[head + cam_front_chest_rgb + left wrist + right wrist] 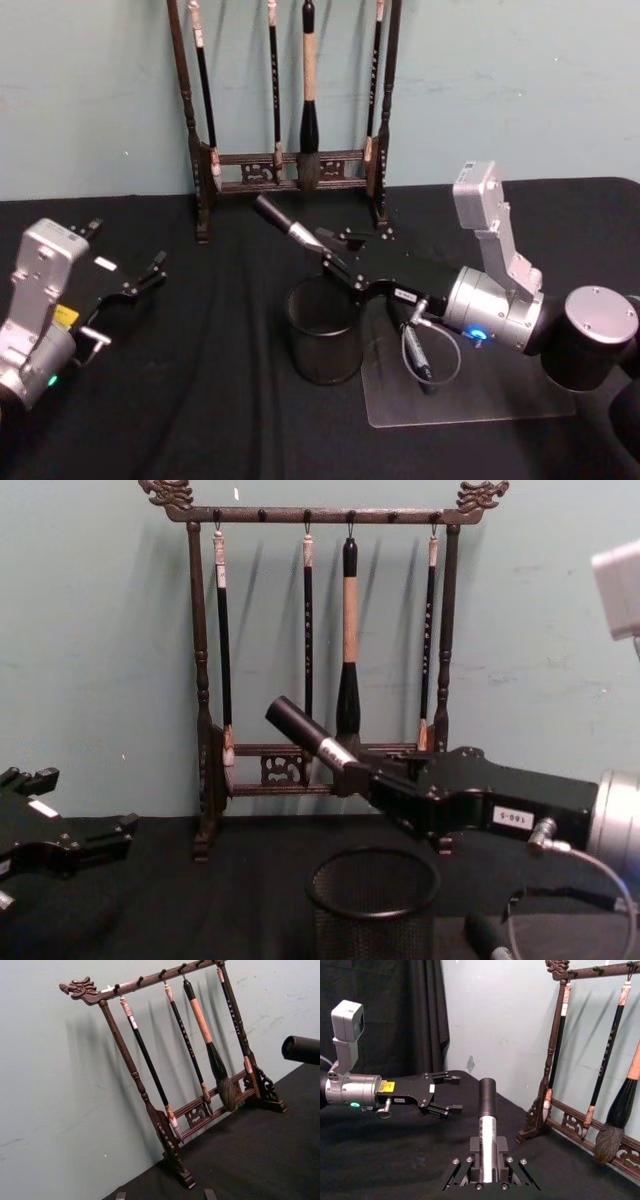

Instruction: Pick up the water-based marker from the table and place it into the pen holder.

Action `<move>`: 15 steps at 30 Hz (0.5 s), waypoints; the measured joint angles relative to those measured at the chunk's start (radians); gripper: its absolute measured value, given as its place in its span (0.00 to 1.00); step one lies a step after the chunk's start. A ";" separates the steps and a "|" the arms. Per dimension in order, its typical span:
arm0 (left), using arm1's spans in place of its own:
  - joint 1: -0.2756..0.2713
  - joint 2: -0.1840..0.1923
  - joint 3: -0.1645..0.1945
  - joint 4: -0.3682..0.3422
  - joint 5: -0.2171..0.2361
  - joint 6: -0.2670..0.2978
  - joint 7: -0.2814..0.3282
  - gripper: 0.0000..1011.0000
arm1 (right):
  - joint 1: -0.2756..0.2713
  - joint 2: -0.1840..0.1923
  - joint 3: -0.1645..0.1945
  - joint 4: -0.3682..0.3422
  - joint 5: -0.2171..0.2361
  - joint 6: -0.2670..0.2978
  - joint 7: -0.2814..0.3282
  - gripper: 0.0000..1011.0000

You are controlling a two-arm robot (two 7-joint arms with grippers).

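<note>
Head view of a black-draped bench against a pale green wall. Right of centre, the right gripper reaches in from the right edge, its fingers clamped on the silver lower barrel of the water-based marker. The marker is held clear of the bench and tilted, with its black capped end pointing to the upper left of the frame, beyond the fingertips. Just below the gripper stands the pen holder, a round black mesh cup. The marker is above the cup's far rim and not inside it.

In the chest view the marker slants up and to the left from the right gripper, above the pen holder at bottom centre. The right wrist view shows the barrel gripped between both fingers.

At the lower left of the head view, the left gripper hangs over the bench with its fingers apart, holding nothing, well away from the cup. A tall dark wooden brush rack with hanging brushes stands at top centre, behind the cup. A clear sheet lies on the bench at lower right
</note>
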State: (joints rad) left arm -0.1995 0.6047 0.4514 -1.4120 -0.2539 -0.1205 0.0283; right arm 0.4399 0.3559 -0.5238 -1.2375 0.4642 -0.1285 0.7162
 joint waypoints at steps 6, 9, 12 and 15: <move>0.000 0.000 0.000 0.000 0.000 0.000 0.000 1.00 | 0.011 -0.010 -0.018 0.028 -0.001 -0.001 -0.009 0.20; 0.000 0.000 0.000 0.000 0.000 0.000 0.000 1.00 | 0.015 -0.018 -0.032 0.049 -0.006 -0.001 -0.015 0.20; 0.000 0.000 0.000 0.000 0.000 0.000 0.000 1.00 | 0.015 -0.021 -0.035 0.056 -0.006 0.000 -0.017 0.20; 0.000 0.000 0.000 0.000 0.000 0.000 0.000 1.00 | 0.015 -0.023 -0.038 0.062 -0.008 0.001 -0.017 0.20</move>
State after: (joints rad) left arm -0.1995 0.6047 0.4514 -1.4119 -0.2539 -0.1205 0.0283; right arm 0.4549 0.3328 -0.5617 -1.1757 0.4565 -0.1270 0.6988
